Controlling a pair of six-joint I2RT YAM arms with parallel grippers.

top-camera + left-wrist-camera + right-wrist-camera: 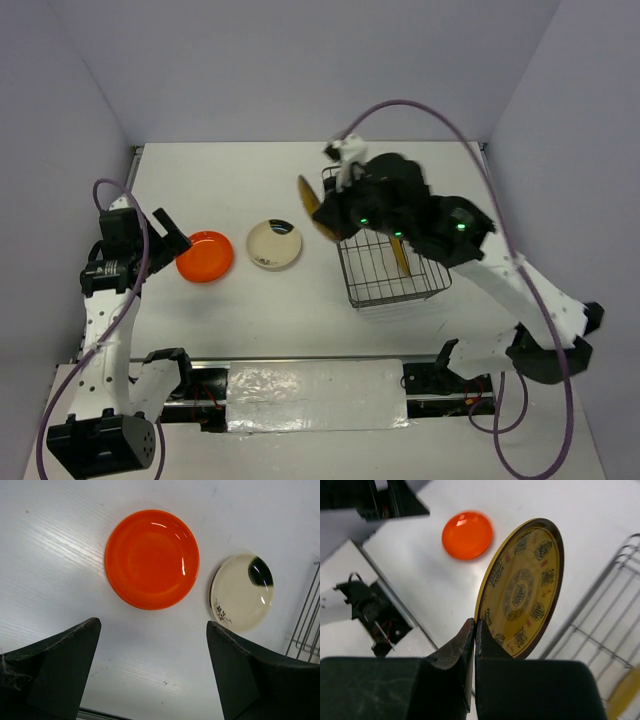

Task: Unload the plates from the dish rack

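The orange plate (205, 255) (151, 559) (467, 535) and the cream plate (275, 244) (242, 592) with a dark patch lie flat on the white table, left of the dish rack (395, 285) (600, 625). My right gripper (475, 623) (335, 212) is shut on the rim of the olive-yellow patterned plate (522, 585) (311, 207). It holds the plate on edge in the air, just left of the rack's far end. A second yellow plate (402, 255) (626, 692) stands in the rack. My left gripper (152, 625) (172, 235) is open and empty, just left of the orange plate.
The rack's wire edge shows at the right of the left wrist view (306, 620). A foil-covered strip (315, 395) and the arm bases line the table's near edge. Walls enclose the far, left and right sides.
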